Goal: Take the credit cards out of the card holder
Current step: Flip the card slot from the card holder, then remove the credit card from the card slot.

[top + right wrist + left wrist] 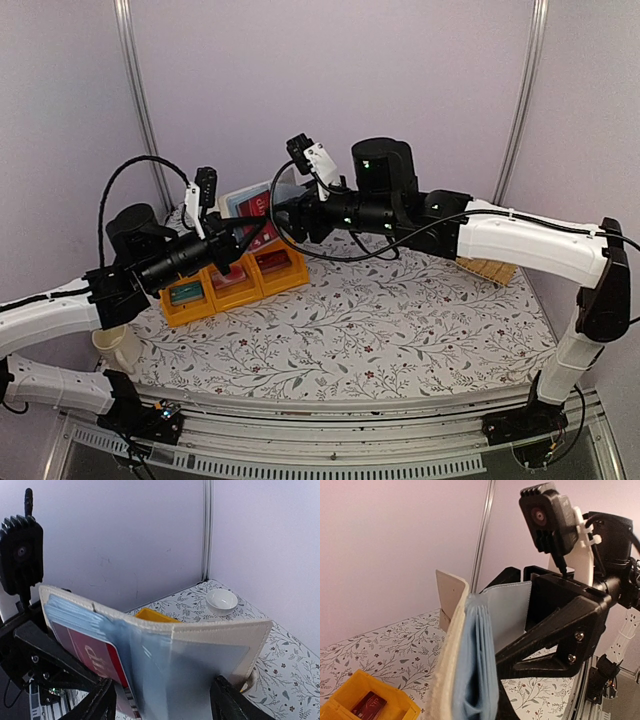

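Note:
The card holder (470,650), with a whitish cover and pale blue leaves, stands upright above the table, and my left gripper (238,243) is shut on its left edge. In the right wrist view the card holder (210,650) hangs spread open. A red credit card (90,652) sits in one of its clear sleeves. My right gripper (162,705) is open, its fingers (100,700) standing wide on either side of the holder's lower leaves. Seen from above, the right gripper (292,215) meets the holder (250,203) from the right.
Three joined yellow bins (235,282) lie below the grippers. They hold a teal card (186,293) and red cards (368,705). A straw basket (487,268) sits at the right, a small white bowl (222,600) in the far corner, and a cream cup (120,345) at the near left.

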`<state>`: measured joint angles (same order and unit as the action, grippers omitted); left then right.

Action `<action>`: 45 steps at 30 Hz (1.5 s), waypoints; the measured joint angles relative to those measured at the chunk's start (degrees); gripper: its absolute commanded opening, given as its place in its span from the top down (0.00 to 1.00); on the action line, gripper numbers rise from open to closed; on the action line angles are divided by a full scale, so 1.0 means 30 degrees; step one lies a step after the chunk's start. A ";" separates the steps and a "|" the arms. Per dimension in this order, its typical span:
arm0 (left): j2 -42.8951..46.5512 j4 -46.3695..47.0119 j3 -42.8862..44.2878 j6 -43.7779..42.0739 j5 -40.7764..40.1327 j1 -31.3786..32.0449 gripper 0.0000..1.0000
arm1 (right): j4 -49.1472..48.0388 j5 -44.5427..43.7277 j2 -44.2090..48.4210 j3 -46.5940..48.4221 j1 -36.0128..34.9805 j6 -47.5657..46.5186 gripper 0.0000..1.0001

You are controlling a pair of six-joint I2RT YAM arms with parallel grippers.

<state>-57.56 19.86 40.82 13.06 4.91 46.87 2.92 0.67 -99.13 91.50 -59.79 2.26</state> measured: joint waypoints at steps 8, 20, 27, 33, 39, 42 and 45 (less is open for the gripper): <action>0.0015 -0.1450 0.0641 0.1537 -0.0765 -0.0044 1.00 | 0.2295 0.3395 0.1785 -0.1668 0.2980 -0.0466 0.32; -0.1967 -0.6288 0.3330 0.2455 -0.2943 -0.0095 1.00 | 0.0517 0.9245 0.4284 -0.3621 0.3679 0.0605 0.49; -0.1246 -0.4823 0.2448 0.2295 -0.0189 -0.0189 1.00 | -0.5056 1.6844 0.1851 -0.3504 0.2776 0.3993 0.68; -0.0153 -0.2463 0.1392 0.2200 0.3614 -0.0240 1.00 | -0.5268 1.7974 0.0940 -0.3395 0.3337 0.5049 0.70; -0.0102 -0.0386 0.0736 0.2390 0.6084 -0.0299 1.00 | -0.4874 1.8025 0.0947 -0.3359 0.3395 0.4976 0.70; -0.0160 0.0306 0.0459 0.2528 0.6900 -0.0488 1.00 | -0.4473 1.8083 0.0984 -0.3337 0.3300 0.4809 0.70; -0.0248 0.0816 0.0350 0.2703 0.7504 -0.0561 1.00 | -0.4124 1.8396 0.1071 -0.3162 0.3286 0.4619 0.70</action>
<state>-58.30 22.31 41.87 21.17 27.42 45.19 -9.45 55.86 -95.92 82.02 -49.93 16.12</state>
